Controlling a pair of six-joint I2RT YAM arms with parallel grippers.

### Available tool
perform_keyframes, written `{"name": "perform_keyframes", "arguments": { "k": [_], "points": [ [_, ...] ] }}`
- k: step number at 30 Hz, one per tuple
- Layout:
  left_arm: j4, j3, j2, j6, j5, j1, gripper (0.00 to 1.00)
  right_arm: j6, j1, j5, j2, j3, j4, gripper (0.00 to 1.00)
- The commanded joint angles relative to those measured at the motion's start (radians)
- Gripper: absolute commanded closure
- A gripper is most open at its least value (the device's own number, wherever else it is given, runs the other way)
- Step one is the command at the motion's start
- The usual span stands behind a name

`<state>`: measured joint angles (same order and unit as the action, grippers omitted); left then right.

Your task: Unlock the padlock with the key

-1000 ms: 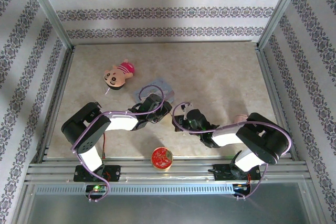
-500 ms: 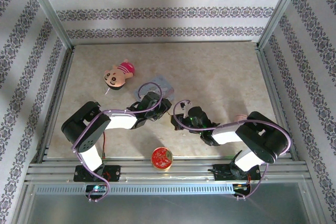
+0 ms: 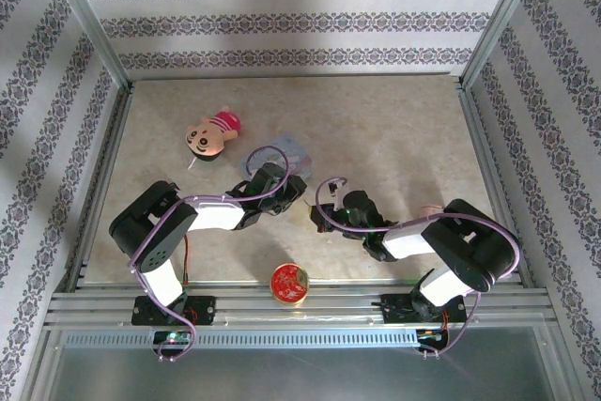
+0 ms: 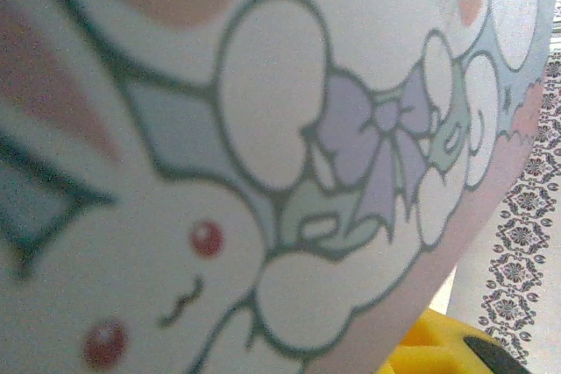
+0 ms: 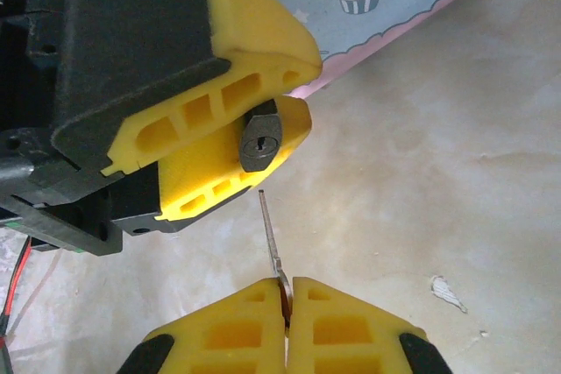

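The small dark padlock (image 5: 261,146) is clamped between the yellow fingers (image 5: 219,94) of my left gripper (image 3: 299,191), with its keyhole end facing the right wrist camera. My right gripper (image 5: 287,293) is shut on the head of the thin silvery key (image 5: 271,238). The key's blade points up at the padlock, and its tip stands just below the keyhole without touching it. In the top view the right gripper (image 3: 322,218) sits close beside the left one at mid-table.
The pale blue cartoon pouch (image 3: 282,153) lies just behind the left gripper and looms very close in the left wrist view. A doll (image 3: 212,133) lies at the back left. A round red disc (image 3: 290,283) sits at the near edge.
The right wrist has shifted slightly to the right and nearer. The left gripper has edged a little to the right. Both grips are unchanged.
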<state>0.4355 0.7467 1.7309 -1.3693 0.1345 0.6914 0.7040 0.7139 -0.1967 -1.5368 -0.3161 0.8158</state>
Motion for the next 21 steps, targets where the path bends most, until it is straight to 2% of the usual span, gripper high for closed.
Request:
{"name": "perform_keyframes", "arguments": {
  "k": [1, 21],
  "points": [
    [-0.019, -0.005, 0.016, -0.084, 0.106, -0.018, 0.79, 0.002, -0.016, -0.022, 0.007, 0.015, 0.037, 1.00],
    [-0.017, -0.006, 0.027, -0.080, 0.129, -0.018, 0.79, -0.005, -0.027, -0.061, -0.040, -0.055, 0.043, 1.00]
  ]
}}
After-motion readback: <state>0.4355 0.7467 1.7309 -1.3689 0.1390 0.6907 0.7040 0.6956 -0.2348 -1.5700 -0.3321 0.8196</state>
